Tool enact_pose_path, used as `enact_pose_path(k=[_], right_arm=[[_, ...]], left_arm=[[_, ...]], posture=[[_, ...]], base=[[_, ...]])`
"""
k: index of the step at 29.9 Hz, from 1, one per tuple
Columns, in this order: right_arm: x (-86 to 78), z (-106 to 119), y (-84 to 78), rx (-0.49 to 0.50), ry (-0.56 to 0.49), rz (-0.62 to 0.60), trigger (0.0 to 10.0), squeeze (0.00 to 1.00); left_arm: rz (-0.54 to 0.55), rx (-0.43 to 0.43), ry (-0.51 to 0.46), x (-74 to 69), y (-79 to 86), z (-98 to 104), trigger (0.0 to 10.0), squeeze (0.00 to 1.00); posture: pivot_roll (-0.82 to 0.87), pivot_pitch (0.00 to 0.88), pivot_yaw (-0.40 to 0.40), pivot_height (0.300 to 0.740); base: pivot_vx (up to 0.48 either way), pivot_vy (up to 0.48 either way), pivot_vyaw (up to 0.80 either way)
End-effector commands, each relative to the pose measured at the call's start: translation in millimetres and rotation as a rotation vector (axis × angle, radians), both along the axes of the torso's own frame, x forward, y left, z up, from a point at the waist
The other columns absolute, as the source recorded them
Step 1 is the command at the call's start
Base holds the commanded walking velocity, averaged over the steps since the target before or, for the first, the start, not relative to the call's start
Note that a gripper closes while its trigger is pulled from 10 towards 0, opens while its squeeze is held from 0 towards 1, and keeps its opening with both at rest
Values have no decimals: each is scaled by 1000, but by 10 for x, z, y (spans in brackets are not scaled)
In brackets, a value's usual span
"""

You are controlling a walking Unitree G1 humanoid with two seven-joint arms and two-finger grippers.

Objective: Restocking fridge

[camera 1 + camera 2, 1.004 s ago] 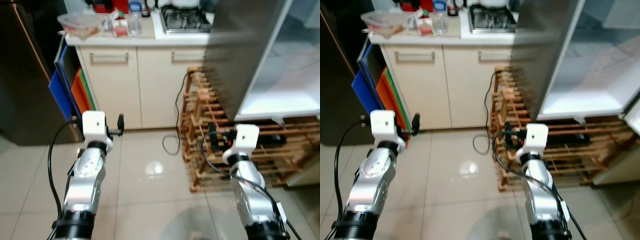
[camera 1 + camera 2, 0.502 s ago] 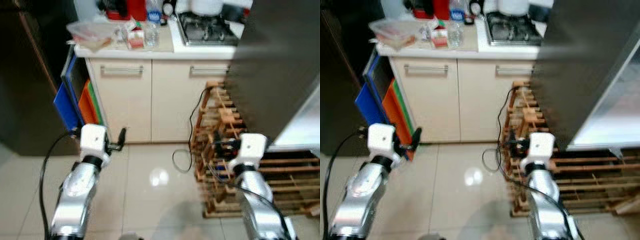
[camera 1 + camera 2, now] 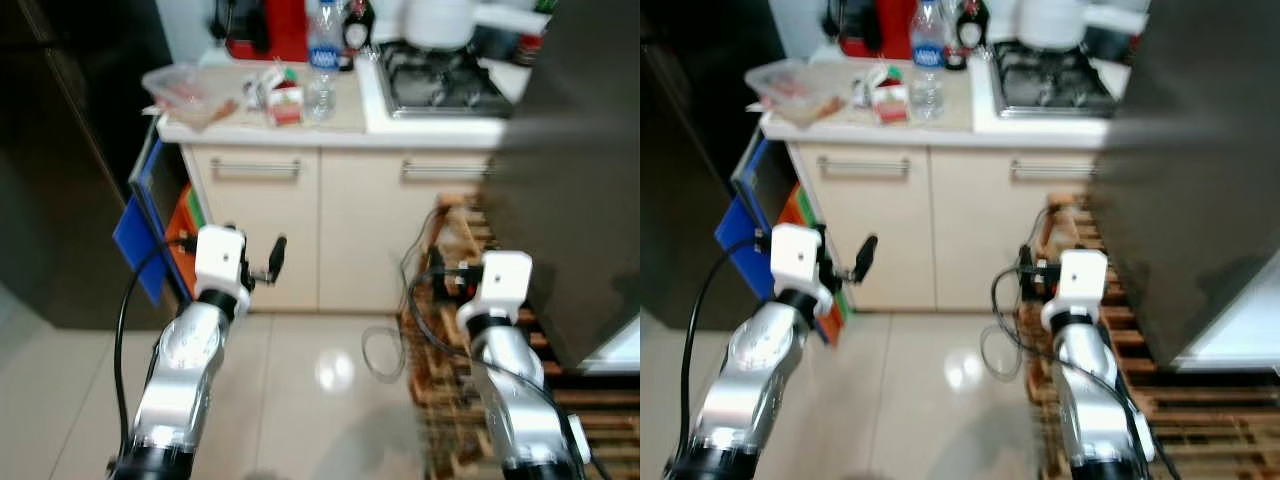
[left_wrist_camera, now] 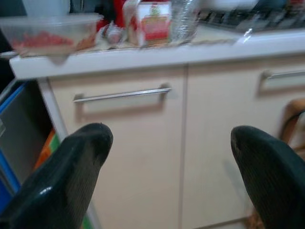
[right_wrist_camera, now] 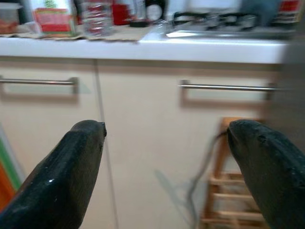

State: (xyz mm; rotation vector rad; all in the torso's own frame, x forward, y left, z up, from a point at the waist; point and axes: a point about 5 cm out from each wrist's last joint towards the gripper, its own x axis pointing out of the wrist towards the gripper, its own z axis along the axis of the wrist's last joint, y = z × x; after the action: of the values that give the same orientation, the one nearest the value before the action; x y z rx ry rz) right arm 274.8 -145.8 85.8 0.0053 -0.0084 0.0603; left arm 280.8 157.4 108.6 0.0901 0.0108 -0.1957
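Note:
On the white counter (image 3: 440, 128) lie a clear plastic food container (image 3: 188, 88), a small red-and-white carton (image 3: 286, 100) and a clear water bottle (image 3: 322, 58). The wrist views show the same carton (image 4: 153, 20) and bottle (image 5: 97, 17). The fridge's side wall (image 3: 590, 190) is a dark grey slab at the right. My left gripper (image 3: 272, 262) is held out at cupboard height, open and empty, its fingers (image 4: 71, 176) spread wide. My right gripper (image 3: 440, 274) hovers before the wine rack, also open and empty, its fingers (image 5: 71, 167) apart.
Cream cupboard doors with bar handles (image 3: 255, 168) stand under the counter. A gas hob (image 3: 445, 88) with a white pot (image 3: 440, 20) is at the back right. A wooden wine rack (image 3: 455, 340) and a black cable (image 3: 385, 345) are at floor level. Blue and orange boards (image 3: 150, 225) lean at the left.
The camera has turned left and closed in on the counter; the fridge's white inside has mostly slid out of view at the right. Both arms keep their raised pose, grippers still open.

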Motion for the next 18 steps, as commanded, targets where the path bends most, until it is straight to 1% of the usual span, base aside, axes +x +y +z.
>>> enact_pose_path(k=[1,7,11,12,14,17,18], right_arm=[[14,-5,-117,-19,6,-27,10000,78],[39,-6,-92,-21,9,-14,10000,82],[43,-15,-84,-41,11,-36,10000,82],[37,-28,-66,-39,16,-27,10000,78],[36,-43,-50,-34,26,-17,10000,82],[62,-64,-57,-38,43,-23,10000,75],[81,-76,-79,-26,55,-37,10000,75]], left_arm=[[-26,-10,-11,17,-84,33,10000,0],[-17,-25,-15,21,-88,40,10000,0],[2,-50,-5,38,-62,44,10000,0],[7,-29,-15,57,-60,63,10000,0],[30,-22,-2,91,-52,54,10000,0],[49,31,18,123,-48,13,10000,0],[66,65,35,131,-40,-18,10000,0]], posture=[[-19,0,17,730],[-19,0,16,730],[-14,0,13,730],[-11,0,6,730],[-9,0,4,730],[-9,0,2,730],[-11,0,2,730]], base=[[480,0,0],[480,0,0],[480,0,0],[480,0,0],[467,0,0],[0,0,0],[0,0,0]])
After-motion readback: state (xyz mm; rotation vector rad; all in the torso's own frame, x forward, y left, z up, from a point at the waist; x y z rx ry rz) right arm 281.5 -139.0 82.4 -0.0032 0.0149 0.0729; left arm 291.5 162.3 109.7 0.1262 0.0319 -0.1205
